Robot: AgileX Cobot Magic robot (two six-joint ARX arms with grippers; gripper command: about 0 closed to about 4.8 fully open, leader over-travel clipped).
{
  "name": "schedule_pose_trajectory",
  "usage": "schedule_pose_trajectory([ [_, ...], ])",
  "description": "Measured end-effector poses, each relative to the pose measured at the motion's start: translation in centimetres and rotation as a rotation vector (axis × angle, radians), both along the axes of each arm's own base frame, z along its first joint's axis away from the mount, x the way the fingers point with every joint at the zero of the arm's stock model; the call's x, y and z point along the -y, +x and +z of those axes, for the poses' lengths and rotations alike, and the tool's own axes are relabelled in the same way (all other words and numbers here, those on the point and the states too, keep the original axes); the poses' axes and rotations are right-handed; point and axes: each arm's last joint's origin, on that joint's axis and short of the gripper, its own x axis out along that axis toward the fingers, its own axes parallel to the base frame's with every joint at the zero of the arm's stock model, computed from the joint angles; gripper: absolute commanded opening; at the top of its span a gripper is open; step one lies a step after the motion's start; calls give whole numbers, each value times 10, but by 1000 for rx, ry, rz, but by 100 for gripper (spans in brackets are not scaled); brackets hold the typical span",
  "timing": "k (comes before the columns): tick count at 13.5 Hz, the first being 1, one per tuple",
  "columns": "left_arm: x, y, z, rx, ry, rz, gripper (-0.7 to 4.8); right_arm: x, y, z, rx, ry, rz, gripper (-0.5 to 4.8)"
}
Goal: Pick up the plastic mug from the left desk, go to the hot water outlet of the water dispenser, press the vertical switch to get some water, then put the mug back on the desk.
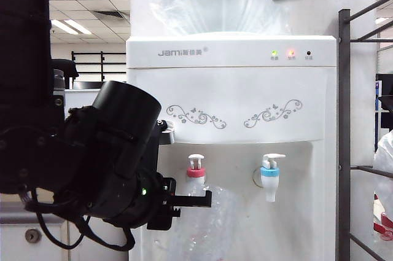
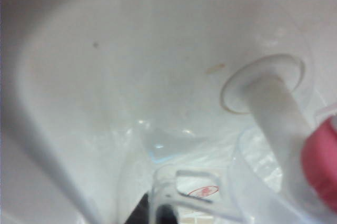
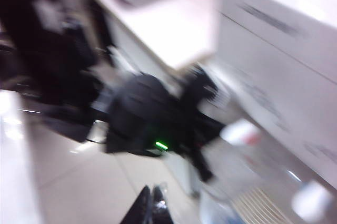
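Left wrist view alone shows fingers gripping plastic mug.

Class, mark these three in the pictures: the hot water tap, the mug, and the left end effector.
Hot water tap (image 1: 196, 172): exterior view, on its red collar.
Mug (image 1: 212, 221): exterior view, on its clear wall under that tap.
Left end effector (image 1: 198, 198): exterior view, on the black fingers shut on the mug.

blurred: right wrist view | hidden: plastic mug base | cropped: left gripper
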Motion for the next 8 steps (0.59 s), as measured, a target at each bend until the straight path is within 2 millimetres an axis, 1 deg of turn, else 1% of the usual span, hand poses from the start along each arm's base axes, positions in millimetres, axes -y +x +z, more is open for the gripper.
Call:
schedule_pose_trajectory([
  [6,0,0,0,9,3,16,-5,0,0,0,4,-3,-12,-4],
  [8,3,-2,0,14,6,17,-5,0,0,0,4,-3,-12,-4],
])
